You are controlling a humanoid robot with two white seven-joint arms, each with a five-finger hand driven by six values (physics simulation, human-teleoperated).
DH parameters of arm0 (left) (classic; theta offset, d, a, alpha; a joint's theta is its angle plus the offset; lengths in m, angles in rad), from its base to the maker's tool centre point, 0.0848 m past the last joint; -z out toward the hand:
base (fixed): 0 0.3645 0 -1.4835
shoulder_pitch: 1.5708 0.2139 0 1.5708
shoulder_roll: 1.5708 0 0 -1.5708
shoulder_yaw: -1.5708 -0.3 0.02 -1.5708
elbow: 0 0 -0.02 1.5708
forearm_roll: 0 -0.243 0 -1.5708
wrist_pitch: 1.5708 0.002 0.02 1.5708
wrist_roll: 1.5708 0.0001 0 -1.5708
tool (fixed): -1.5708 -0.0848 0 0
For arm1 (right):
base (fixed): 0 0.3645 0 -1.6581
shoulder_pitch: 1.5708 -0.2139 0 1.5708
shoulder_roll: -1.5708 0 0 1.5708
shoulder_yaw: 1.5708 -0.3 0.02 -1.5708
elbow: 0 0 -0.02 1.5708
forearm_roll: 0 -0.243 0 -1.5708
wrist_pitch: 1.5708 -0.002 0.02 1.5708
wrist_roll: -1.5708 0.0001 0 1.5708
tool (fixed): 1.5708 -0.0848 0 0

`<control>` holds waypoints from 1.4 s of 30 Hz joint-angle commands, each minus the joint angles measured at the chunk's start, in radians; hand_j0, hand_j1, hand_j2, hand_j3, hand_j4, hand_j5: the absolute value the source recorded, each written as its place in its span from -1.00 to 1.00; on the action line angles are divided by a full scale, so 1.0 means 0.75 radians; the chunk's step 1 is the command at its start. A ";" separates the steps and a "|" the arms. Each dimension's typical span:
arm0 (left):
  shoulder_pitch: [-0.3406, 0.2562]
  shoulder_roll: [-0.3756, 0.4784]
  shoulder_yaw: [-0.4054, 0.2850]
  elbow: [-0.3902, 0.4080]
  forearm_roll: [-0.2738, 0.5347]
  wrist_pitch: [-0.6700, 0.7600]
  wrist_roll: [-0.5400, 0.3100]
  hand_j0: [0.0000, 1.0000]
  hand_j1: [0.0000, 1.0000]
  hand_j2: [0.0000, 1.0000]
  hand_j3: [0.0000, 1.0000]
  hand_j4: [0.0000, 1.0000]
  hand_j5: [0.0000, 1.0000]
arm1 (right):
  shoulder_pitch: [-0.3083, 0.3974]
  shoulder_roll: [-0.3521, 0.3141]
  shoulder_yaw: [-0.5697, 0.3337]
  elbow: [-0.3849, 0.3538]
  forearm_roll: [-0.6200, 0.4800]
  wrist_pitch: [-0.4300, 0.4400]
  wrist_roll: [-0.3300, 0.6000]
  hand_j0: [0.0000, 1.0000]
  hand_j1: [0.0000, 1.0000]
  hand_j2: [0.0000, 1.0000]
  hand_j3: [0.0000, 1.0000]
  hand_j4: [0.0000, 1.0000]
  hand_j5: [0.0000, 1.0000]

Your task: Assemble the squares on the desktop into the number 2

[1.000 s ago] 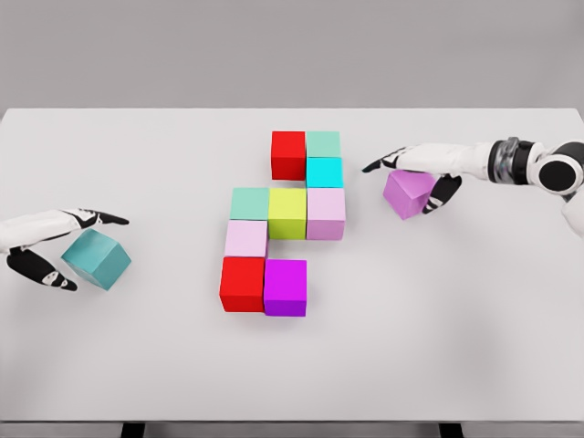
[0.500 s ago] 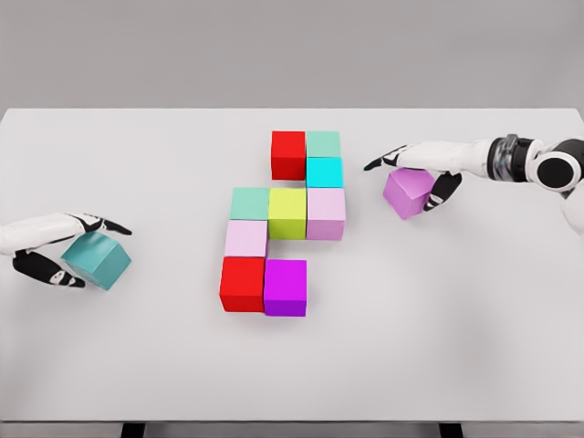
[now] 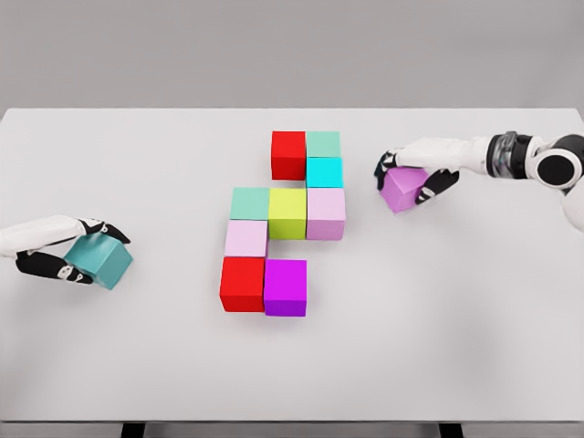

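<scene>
A white table (image 3: pixel 474 347) spans the view before a plain grey wall (image 3: pixel 292 50).

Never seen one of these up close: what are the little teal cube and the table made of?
Hard to say in a render. The teal cube in the left hand looks like matte painted wood or plastic: flat colour, no glare. The white table looks smooth, dull laminate.

Left hand (image 3: pixel 68 248) grips teal cube (image 3: pixel 100 260); right hand (image 3: pixel 415 167) grips violet cube (image 3: pixel 402 190).

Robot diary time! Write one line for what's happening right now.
left hand: shut on teal cube | right hand: shut on purple cube | block figure: unfinished
</scene>
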 commanded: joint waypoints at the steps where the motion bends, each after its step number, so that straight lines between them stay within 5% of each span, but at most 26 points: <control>1: 0.000 -0.001 -0.006 -0.006 -0.023 -0.009 -0.002 0.00 0.00 0.00 0.00 0.00 0.00 | 0.000 -0.003 -0.002 -0.004 -0.006 -0.002 0.000 -0.15 -0.15 -0.15 -0.15 -0.15 -0.15; 7: -0.010 -0.024 -0.004 -0.035 -0.023 -0.009 -0.002 -0.18 -0.18 -0.18 -0.18 -0.18 -0.18 | -0.006 -0.077 -0.002 -0.092 -0.004 -0.002 0.000 -0.20 -0.20 -0.20 -0.20 -0.20 -0.20; 14: -0.137 -0.124 0.002 -0.043 -0.013 -0.009 -0.002 -0.25 -0.25 -0.25 -0.25 -0.25 -0.25 | 0.006 -0.197 -0.002 -0.239 -0.006 -0.002 0.000 -0.20 -0.20 -0.20 -0.20 -0.20 -0.20; 24: -0.276 -0.265 0.009 -0.017 -0.019 0.188 -0.002 -0.36 -0.36 -0.36 -0.36 -0.36 -0.36 | 0.072 -0.428 -0.004 -0.589 0.000 -0.002 0.000 -0.20 -0.20 -0.20 -0.20 -0.20 -0.20; 32: -0.405 -0.412 -0.004 0.143 -0.078 0.288 -0.002 -0.36 -0.36 -0.36 -0.36 -0.36 -0.36 | 0.133 -0.594 -0.002 -0.942 0.051 -0.002 0.000 -0.20 -0.20 -0.20 -0.20 -0.20 -0.20; 35: -0.434 -0.439 -0.006 0.188 -0.082 0.305 -0.002 -0.36 -0.36 -0.36 -0.36 -0.36 -0.36 | 0.162 -0.600 0.000 -1.053 0.111 -0.002 0.000 -0.20 -0.20 -0.20 -0.20 -0.20 -0.20; 42: -0.489 -0.521 -0.004 0.276 -0.105 0.311 -0.002 -0.36 -0.36 -0.36 -0.36 -0.36 -0.36 | 0.160 -0.520 0.098 -1.092 0.164 -0.002 0.000 -0.20 -0.20 -0.20 -0.20 -0.20 -0.20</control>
